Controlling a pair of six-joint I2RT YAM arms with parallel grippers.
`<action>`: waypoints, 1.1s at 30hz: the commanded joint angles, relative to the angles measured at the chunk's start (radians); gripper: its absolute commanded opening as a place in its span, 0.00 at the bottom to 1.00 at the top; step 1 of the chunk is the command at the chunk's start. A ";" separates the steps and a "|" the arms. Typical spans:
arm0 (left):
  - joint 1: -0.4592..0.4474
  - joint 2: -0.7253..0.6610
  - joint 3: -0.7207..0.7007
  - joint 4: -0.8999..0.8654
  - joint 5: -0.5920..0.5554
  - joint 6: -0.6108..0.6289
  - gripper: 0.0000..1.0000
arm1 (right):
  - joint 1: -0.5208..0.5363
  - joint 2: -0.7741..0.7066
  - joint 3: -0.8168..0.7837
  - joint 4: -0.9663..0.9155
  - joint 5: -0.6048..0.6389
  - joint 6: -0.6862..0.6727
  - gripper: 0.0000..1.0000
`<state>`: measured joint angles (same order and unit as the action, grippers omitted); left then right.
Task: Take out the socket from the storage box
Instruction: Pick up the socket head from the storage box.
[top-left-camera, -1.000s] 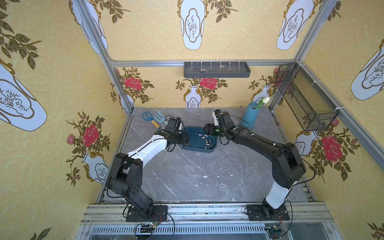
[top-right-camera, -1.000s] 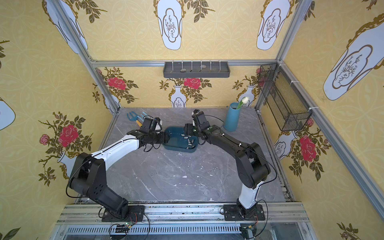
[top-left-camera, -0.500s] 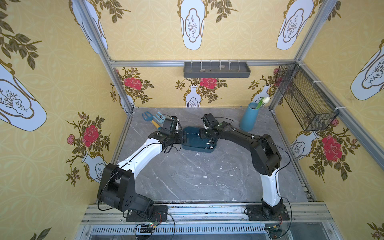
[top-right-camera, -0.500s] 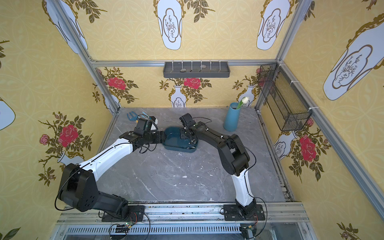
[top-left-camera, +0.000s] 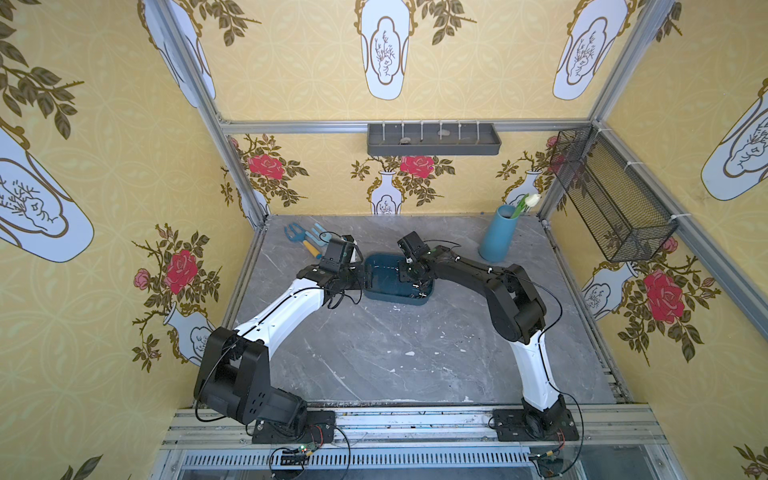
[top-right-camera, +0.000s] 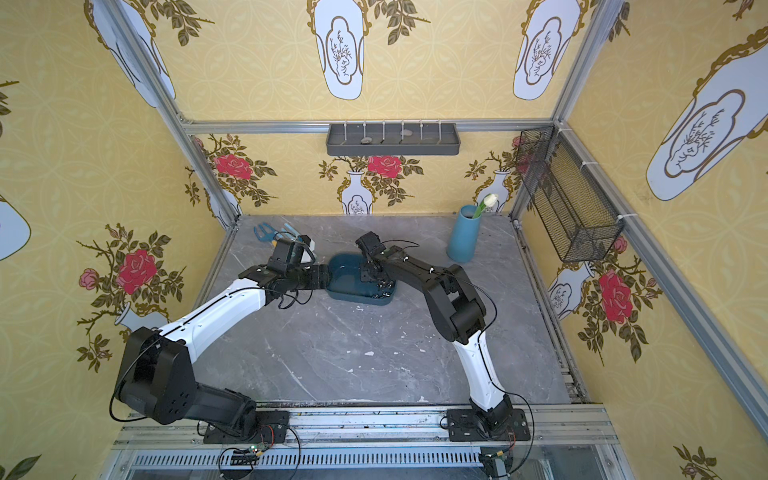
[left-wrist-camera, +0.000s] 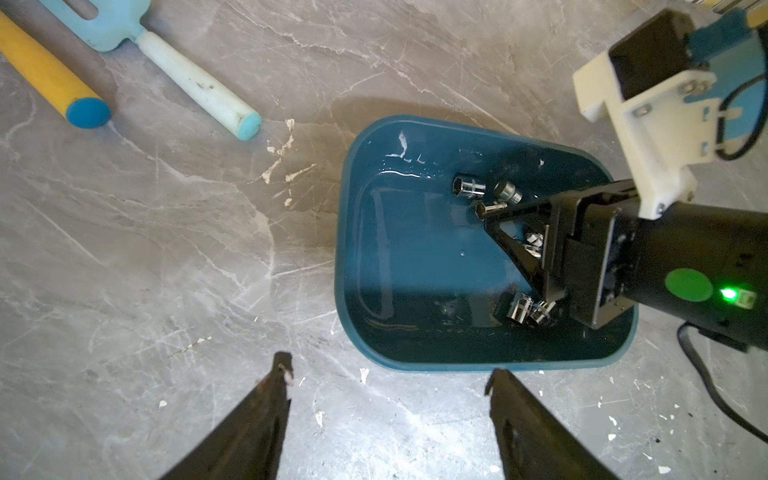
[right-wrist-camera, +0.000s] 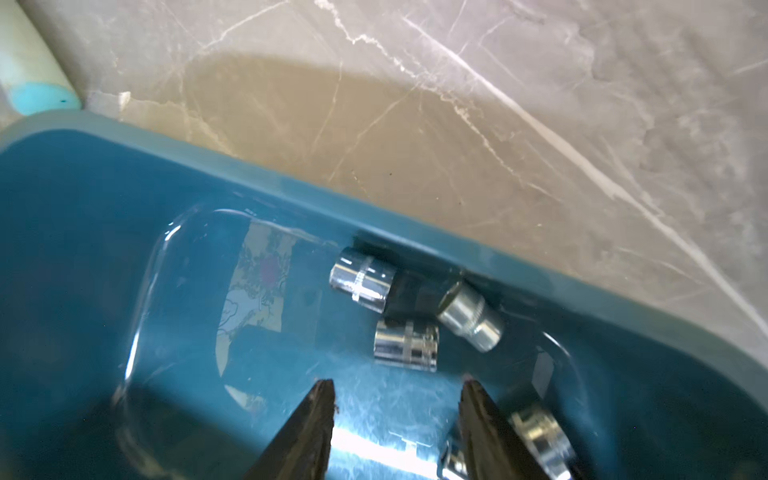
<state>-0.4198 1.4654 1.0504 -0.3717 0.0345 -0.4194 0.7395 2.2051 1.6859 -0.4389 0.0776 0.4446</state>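
Grey marble tabletop (top-left-camera: 395, 353): shallow teal-blue plastic storage box (top-left-camera: 390, 297) toward 12 o'clock. Chrome cylindrical sockets (right-wrist-camera: 405, 345) lie at its 3 o'clock end, under your right gripper (right-wrist-camera: 397, 388), jaws part-open, empty. Your left gripper (left-wrist-camera: 388, 372) at 9 o'clock: wide, empty.

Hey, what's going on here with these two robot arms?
The right gripper is down inside the storage box, jaws apart among loose chrome sockets; none looks gripped yet. The left gripper hovers open over the table, just beside the box's end. All sockets visible are in the box.
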 joint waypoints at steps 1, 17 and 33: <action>0.001 -0.002 -0.009 0.017 0.006 0.005 0.80 | 0.000 0.018 0.017 0.003 0.030 0.000 0.53; 0.001 -0.015 -0.010 0.019 -0.001 0.007 0.81 | 0.000 0.080 0.065 0.008 0.060 -0.001 0.49; 0.000 -0.030 -0.005 0.013 -0.009 0.019 0.81 | 0.009 0.080 0.084 -0.004 0.087 -0.013 0.31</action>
<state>-0.4198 1.4395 1.0477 -0.3672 0.0334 -0.4156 0.7452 2.3032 1.7733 -0.4389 0.1505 0.4416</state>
